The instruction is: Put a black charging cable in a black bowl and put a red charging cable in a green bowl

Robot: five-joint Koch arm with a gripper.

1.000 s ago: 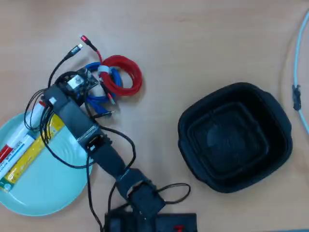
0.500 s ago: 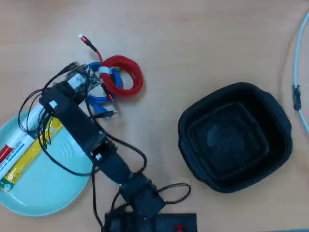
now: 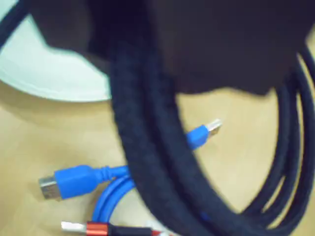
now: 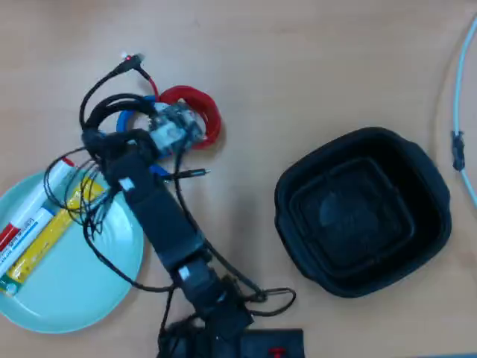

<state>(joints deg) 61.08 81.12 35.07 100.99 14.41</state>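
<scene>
In the overhead view, your black arm reaches from the bottom edge up and to the left, and its gripper (image 4: pixel 173 130) is over the pile of cables on the light wooden table (image 4: pixel 298 67). The thin black charging cable (image 4: pixel 112 108) makes loops around the gripper head, and one metal-tipped plug (image 4: pixel 195 173) sticks out to the right. In the wrist view the thick black strands (image 3: pixel 147 162) hang blurred very close to the camera. The jaws are shut.

The bright red coiled cable (image 4: pixel 200 112) lies on the table, partly under the gripper, beside the blue coiled cable (image 4: pixel 128 118). The large, deep, matte black bowl (image 4: pixel 363 211) stands well apart on the right. The shallow, pale mint-green bowl (image 4: pixel 74 291) lies at the lower left and carries some long white and yellow packages (image 4: pixel 33 227).
</scene>
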